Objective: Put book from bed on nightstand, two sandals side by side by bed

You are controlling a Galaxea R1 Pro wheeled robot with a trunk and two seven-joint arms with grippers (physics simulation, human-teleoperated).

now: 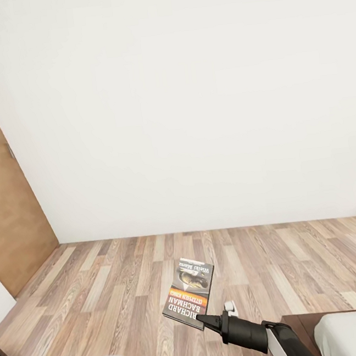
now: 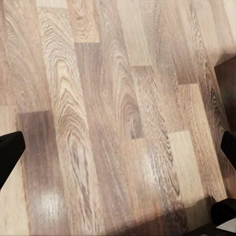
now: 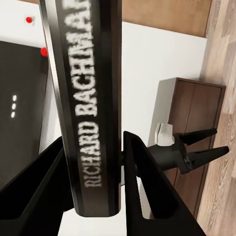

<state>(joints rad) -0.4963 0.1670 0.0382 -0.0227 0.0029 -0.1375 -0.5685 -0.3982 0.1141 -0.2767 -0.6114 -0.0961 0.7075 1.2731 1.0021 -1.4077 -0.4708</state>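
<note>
Black right claw [image 1: 202, 320] grips one book [image 1: 189, 293]; left claw [image 2: 118, 152] spread wide over floor [image 2: 118, 98].

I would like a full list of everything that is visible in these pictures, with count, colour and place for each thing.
book: one, dark cover with orange and white lettering, held above the floor in the right tool
floor: one, brown wood planks, across the lower part of the head view
wall: one, white, behind the floor
door: one, light brown wood, at the left edge of the head view
bed: one corner, pale mattress on a dark brown frame, lower right of the head view
cabinet: one, dark brown, against the white wall in the right wrist view
right tool: one, black, shut on the book's corner
left tool: one, black, open above the floor
</note>
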